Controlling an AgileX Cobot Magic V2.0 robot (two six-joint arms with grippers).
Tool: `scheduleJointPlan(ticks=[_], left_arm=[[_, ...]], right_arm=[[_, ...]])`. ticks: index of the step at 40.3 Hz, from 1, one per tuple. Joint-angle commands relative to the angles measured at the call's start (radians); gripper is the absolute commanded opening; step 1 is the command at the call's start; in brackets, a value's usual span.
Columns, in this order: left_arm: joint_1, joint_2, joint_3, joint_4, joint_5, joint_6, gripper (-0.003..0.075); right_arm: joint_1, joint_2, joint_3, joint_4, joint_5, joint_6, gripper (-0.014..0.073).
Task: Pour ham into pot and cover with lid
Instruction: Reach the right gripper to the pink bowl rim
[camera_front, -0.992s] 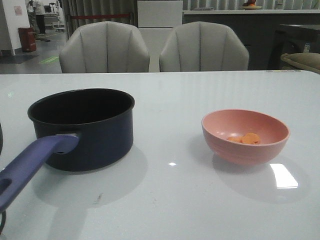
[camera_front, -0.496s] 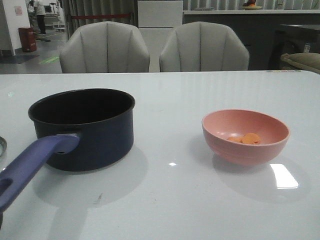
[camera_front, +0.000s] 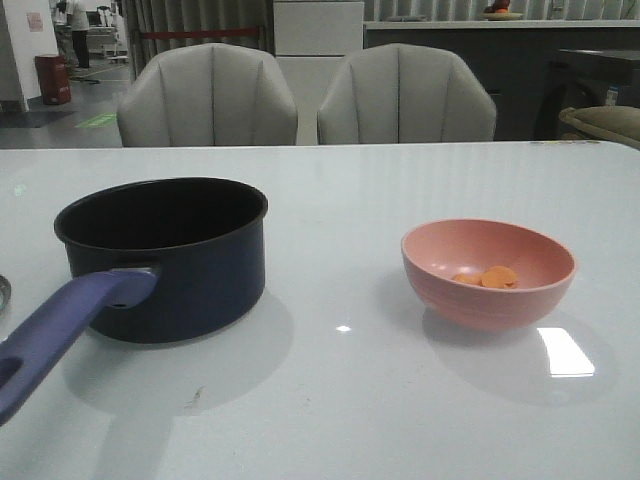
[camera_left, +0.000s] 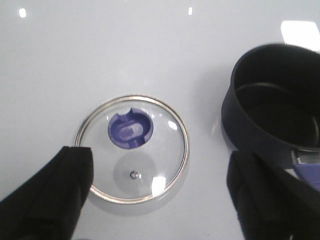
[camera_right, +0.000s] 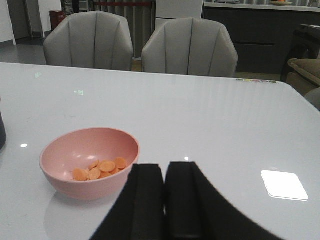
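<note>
The dark navy pot (camera_front: 160, 255) with its blue-purple handle (camera_front: 60, 325) stands at the left of the table, its inside black and empty. The ham (camera_front: 490, 277), a few orange slices, lies in a pink bowl (camera_front: 488, 290) at the right. The glass lid (camera_left: 133, 148) with its blue knob (camera_left: 130, 131) lies flat on the table beside the pot (camera_left: 277, 100). My left gripper (camera_left: 160, 187) hovers above the lid, open and empty, one finger (camera_left: 50, 192) over its rim. My right gripper (camera_right: 165, 192) is shut and empty, well above the table and short of the bowl (camera_right: 90, 162).
Two grey chairs (camera_front: 300, 95) stand behind the table's far edge. A sliver of the lid's rim (camera_front: 3, 290) shows at the left edge of the front view. Neither arm shows in the front view.
A dark part of the left arm at the front view's left edge has gone out of view, uncovering the lid's rim. The pot and bowl have not moved.
</note>
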Motion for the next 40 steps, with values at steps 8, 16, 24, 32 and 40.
scheduleJointPlan(ticks=[8,16,24,32,40], left_arm=[[-0.235,-0.37,0.144,0.07,-0.151,-0.009,0.0572],[-0.309,-0.529,0.213,0.081,-0.165,-0.009,0.0572],[-0.338,-0.561,0.247,0.081,-0.211,-0.009,0.0571],[-0.338,-0.561,0.247,0.077,-0.211,-0.009,0.0571],[-0.338,-0.561,0.247,0.071,-0.211,-0.009,0.0571]], right_arm=[[0.0,-0.019,-0.005,-0.012,-0.087,-0.003,0.0143],[0.0,-0.019,-0.005,-0.012,-0.087,-0.003,0.0143],[0.0,-0.019,-0.005,-0.012,-0.123,-0.003,0.0143],[0.0,0.01,-0.059,0.059,-0.187,0.0,0.0143],[0.0,0.252,-0.294,0.059,0.125,-0.004,0.0143]])
